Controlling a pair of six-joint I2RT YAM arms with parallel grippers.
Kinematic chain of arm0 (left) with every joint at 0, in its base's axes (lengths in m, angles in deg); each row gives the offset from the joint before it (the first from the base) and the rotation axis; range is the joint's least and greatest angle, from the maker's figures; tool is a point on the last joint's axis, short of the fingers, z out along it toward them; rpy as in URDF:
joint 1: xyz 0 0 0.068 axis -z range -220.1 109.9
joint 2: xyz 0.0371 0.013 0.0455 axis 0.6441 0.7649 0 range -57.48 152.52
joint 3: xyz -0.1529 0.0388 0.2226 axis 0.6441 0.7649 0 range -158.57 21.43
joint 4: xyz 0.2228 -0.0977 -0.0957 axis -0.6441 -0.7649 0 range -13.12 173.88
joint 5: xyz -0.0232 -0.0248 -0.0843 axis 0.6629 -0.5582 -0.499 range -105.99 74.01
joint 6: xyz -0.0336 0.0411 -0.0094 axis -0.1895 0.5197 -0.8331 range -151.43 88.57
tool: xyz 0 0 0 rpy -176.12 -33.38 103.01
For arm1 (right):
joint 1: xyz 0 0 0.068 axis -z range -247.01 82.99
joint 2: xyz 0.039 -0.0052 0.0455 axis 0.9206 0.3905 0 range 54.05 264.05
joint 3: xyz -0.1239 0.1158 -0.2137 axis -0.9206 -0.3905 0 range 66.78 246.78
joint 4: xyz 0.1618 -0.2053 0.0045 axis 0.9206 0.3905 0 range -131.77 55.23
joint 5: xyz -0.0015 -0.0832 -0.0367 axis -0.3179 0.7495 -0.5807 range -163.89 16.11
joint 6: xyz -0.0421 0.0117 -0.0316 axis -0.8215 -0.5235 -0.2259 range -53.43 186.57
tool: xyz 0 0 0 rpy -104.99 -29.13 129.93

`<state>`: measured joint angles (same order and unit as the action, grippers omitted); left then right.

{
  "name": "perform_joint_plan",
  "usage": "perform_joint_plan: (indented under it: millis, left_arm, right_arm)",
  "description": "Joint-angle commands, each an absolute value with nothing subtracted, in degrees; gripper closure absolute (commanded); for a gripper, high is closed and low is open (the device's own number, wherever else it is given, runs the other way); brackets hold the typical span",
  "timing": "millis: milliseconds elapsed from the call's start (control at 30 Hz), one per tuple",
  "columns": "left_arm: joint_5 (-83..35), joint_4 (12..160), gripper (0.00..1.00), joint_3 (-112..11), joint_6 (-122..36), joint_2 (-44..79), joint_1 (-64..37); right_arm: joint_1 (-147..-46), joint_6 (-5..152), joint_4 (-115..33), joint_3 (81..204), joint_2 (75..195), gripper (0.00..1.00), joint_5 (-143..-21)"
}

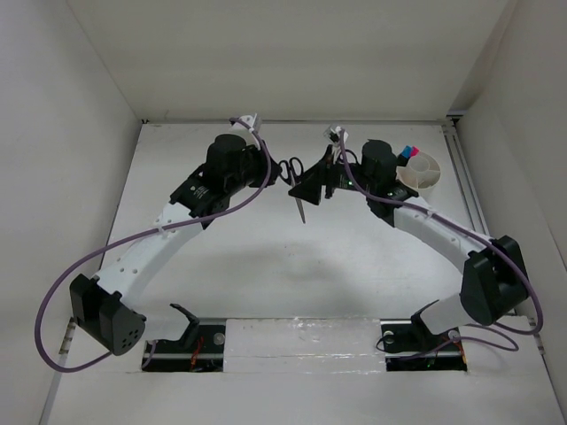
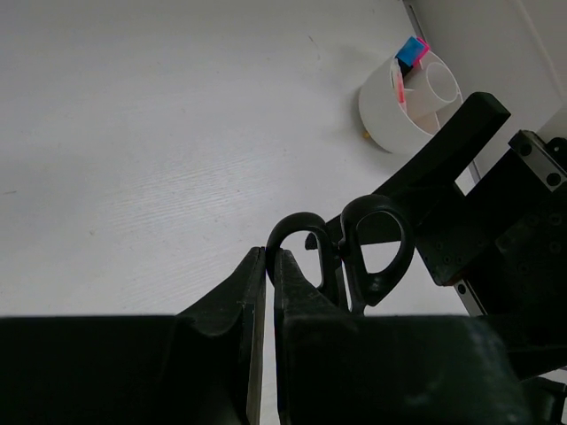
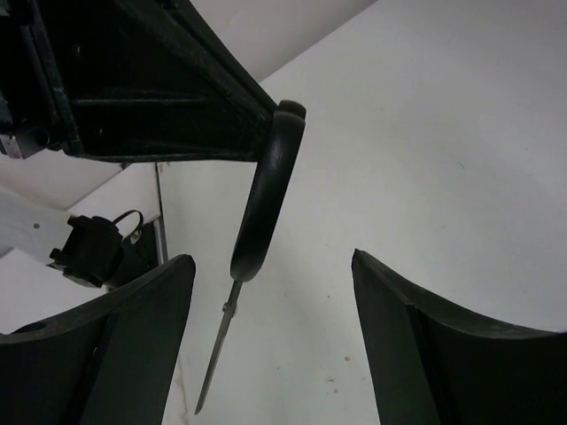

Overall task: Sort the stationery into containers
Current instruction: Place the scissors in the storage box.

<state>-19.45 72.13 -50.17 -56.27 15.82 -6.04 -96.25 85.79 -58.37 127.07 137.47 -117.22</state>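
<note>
Scissors (image 1: 293, 168) mid-frame in top view, hanging blade down. L gripper (image 2: 269, 263) pinched tight on handle loop. R gripper (image 3: 270, 259) wide open, straddling scissors, empty. Stiff, light, prob. pivots; grab handle, not blade.

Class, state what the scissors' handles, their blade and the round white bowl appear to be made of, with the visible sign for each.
Scissors handles: likely plastic, black, soft sheen, moulded loops.
Blade: probably metal, thin, grey.
Bowl: perhaps plastic, smooth matte white, thin wall.
</note>
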Motion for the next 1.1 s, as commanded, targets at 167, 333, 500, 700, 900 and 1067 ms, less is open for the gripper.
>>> perform_joint_plan:
  millis: [167,333,500,700,900,1067]
  left_arm:
    - [-22.23,75.27,1.0,-49.07,-55.51,14.94,-5.91]
    - [-23.28,75.27,1.0,-49.06,-54.98,14.94,-5.91]
    - [-24.33,75.27,1.0,-48.54,-54.98,15.47,-5.91]
    - [-25.57,75.8,1.0,-48.54,-54.98,15.47,-5.91]
    - [-22.76,73.87,0.82,-49.68,-54.98,14.33,-5.91]
    - [-11.88,66.24,0.0,-52.66,-59.02,12.22,-5.91]
  right_arm:
    - [-97.51,85.29,-59.97,133.04,140.18,0.29,-118.45]
    - [-96.99,85.81,-59.97,134.19,140.71,0.39,-118.45]
    - [-96.98,85.82,-59.97,135.42,141.24,0.53,-118.45]
    - [-96.98,85.82,-59.44,137.0,143.78,0.95,-118.98]
    - [-95.24,85.82,-60.14,137.01,145.45,1.0,-121.78]
    - [-86.81,80.3,-65.57,134.55,144.23,1.0,-126.79]
